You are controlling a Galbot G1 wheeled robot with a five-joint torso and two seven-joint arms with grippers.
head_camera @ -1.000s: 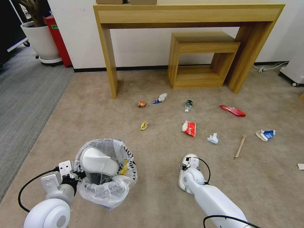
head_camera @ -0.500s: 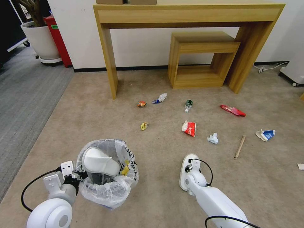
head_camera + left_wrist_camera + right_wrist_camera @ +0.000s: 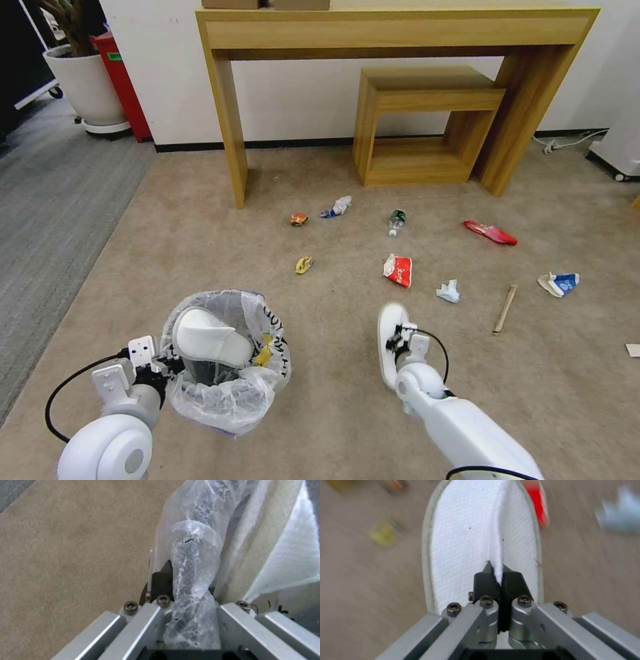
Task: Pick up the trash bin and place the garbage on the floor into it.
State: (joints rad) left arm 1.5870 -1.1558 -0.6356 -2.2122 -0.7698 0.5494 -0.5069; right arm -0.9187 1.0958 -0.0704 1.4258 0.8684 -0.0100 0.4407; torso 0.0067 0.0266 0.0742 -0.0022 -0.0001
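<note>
The trash bin [image 3: 230, 393], lined with a crinkly plastic bag, sits on the beige floor [image 3: 200, 233] at the near left, with a white slipper [image 3: 208, 337] inside it. My left gripper [image 3: 167, 365] is shut on the bin's bagged rim [image 3: 190, 555]. My right gripper [image 3: 399, 335] is shut on a fold of a second white slipper [image 3: 463, 542], holding it off the carpet at the near centre. Garbage lies beyond: a yellow wrapper [image 3: 303, 265], an orange wrapper [image 3: 298, 219], a green bottle [image 3: 397, 220], a red-white packet [image 3: 398, 270], a tissue [image 3: 449, 291], a stick [image 3: 505, 309] and a blue-white carton [image 3: 560, 283].
A wooden console table [image 3: 400, 30] with a smaller table [image 3: 427, 127] under it stands against the far wall. A potted plant [image 3: 83, 83] and a red box [image 3: 123, 87] are at the far left, beside grey ribbed carpet [image 3: 53, 200]. A red wrapper [image 3: 491, 232] lies to the right.
My right gripper has raised the slipper from lying flat on the carpet, and it now tilts up, shifted forward. The left gripper and the bin have barely moved.
</note>
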